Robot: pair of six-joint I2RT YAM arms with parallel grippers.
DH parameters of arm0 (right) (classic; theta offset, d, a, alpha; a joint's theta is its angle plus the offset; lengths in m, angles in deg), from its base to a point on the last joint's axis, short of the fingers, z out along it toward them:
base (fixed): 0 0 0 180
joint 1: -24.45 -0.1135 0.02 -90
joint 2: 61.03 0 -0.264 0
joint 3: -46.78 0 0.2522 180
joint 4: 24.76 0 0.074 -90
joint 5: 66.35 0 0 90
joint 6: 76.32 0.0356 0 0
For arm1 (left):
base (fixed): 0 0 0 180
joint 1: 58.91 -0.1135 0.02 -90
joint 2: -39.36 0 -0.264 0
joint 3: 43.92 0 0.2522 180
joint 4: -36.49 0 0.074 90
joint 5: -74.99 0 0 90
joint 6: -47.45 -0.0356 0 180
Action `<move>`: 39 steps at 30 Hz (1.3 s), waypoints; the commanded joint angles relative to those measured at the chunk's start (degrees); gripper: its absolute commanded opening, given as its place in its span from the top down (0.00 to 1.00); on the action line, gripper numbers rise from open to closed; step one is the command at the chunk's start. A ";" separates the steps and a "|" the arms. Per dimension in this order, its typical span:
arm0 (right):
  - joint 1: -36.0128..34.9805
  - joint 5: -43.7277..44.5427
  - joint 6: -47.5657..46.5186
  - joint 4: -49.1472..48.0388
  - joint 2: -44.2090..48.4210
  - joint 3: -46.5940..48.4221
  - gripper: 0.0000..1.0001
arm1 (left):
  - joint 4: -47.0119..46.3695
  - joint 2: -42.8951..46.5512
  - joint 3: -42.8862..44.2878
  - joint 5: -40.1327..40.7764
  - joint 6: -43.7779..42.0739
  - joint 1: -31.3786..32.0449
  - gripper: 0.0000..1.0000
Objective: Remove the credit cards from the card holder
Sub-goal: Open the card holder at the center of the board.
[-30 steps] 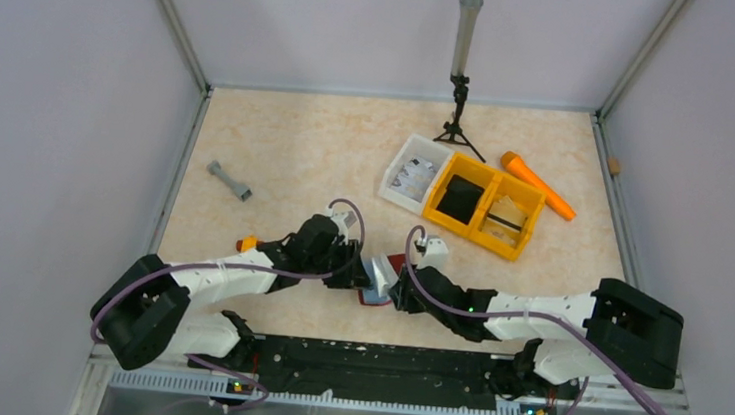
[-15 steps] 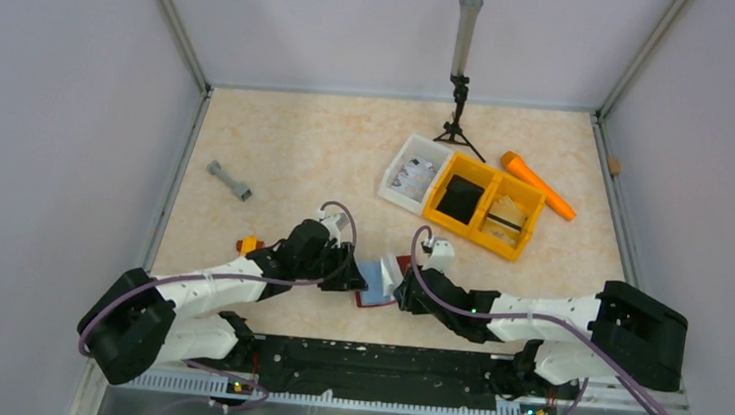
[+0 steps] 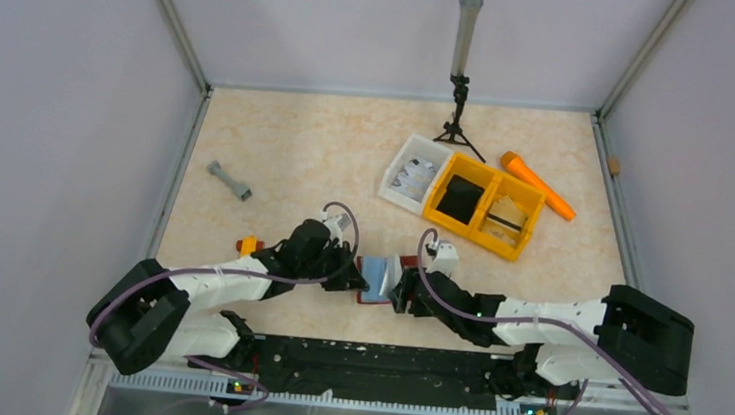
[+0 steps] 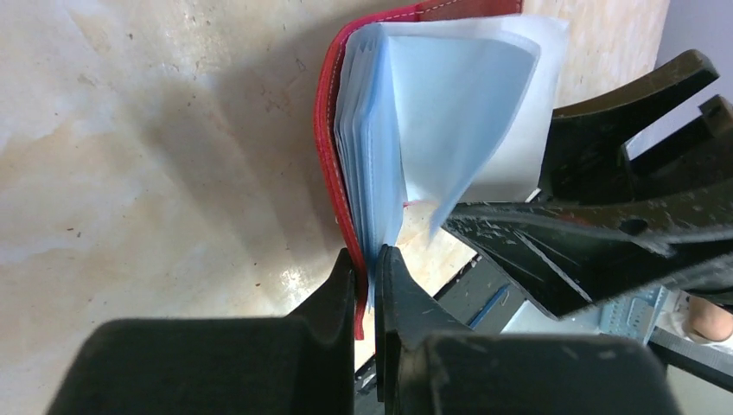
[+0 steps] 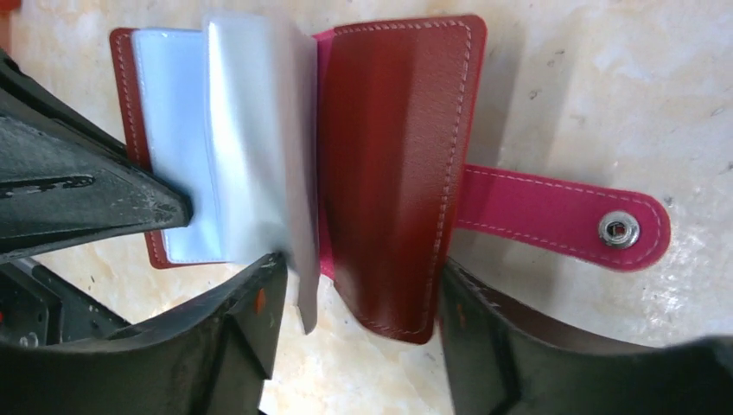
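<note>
The card holder [image 3: 377, 281] lies open on the counter [image 3: 299, 141] near its front edge, between the two arms. The yellow bin [image 3: 488, 200] and white tray [image 3: 392, 176] stand well behind it.

The left claw [image 4: 370, 259] is clamped on the holder's left side. Its fingers [image 4: 339, 290] are nearly together, with the thin red cover [image 4: 327, 147] and the ends of some pale leaves [image 4: 432, 104] pinched between them. From this grip the cover curves up off the counter, and the leaves fan out from the spine, pale blue and partly see-through. Whether they hold cards cannot be told.

In the right wrist view the right flap [image 5: 398, 164] lies flat, inner side up. Its snap tab [image 5: 553, 216] stretches out over the counter to the side, the metal stud [image 5: 619, 228] facing up. One silvery leaf [image 5: 259, 147] stands between this flap and the flat leaves on the left.

The right claw [image 5: 359, 272] has its jaws wide apart, astride the near end of the flap. One finger [image 5: 251, 320] is beside the standing leaf, and the other is at the flap's outer edge near the root of the tab. Whether they press on the holder I cannot tell.
</note>
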State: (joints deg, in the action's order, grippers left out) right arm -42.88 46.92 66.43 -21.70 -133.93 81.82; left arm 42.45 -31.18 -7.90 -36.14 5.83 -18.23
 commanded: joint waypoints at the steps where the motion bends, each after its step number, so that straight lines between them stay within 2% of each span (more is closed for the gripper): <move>1: 0.34 2.84 1.23 6.01 3.77 -0.99 0.29 | 4.16 2.15 2.22 4.23 -2.97 -0.10 0.95; 4: 0.44 5.67 1.35 11.93 6.90 -0.58 0.20 | 6.07 3.00 2.80 4.45 -3.84 -0.17 0.96; 9: 0.39 7.05 -2.61 19.01 11.80 2.68 0.18 | 7.52 3.15 4.26 3.01 -4.71 -0.17 0.95; 13: -0.36 4.48 -9.23 19.55 15.15 7.06 0.29 | 9.95 2.57 5.14 3.13 -5.11 -0.15 0.93; 17: -0.93 -0.36 -12.31 15.88 16.01 10.47 0.41 | 9.75 1.81 5.54 2.64 -4.82 -0.10 0.91; 25: -2.99 -6.06 -14.87 9.64 4.94 18.78 0.63 | 10.55 2.62 6.43 1.88 -4.44 -0.16 0.80; 29: -3.02 -7.73 -14.48 7.71 -0.40 21.12 0.64 | 11.40 3.35 6.97 1.79 -4.66 -0.16 0.79; 39: -2.34 0.14 -7.82 14.25 -9.59 21.53 0.70 | 11.48 3.74 6.82 1.19 -4.75 -0.16 0.79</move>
State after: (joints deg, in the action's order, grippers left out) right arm -45.19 43.57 55.81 -9.35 -141.63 101.93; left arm 54.63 -28.99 -2.94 -34.04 2.25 -18.27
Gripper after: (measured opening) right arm 0.314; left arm 0.211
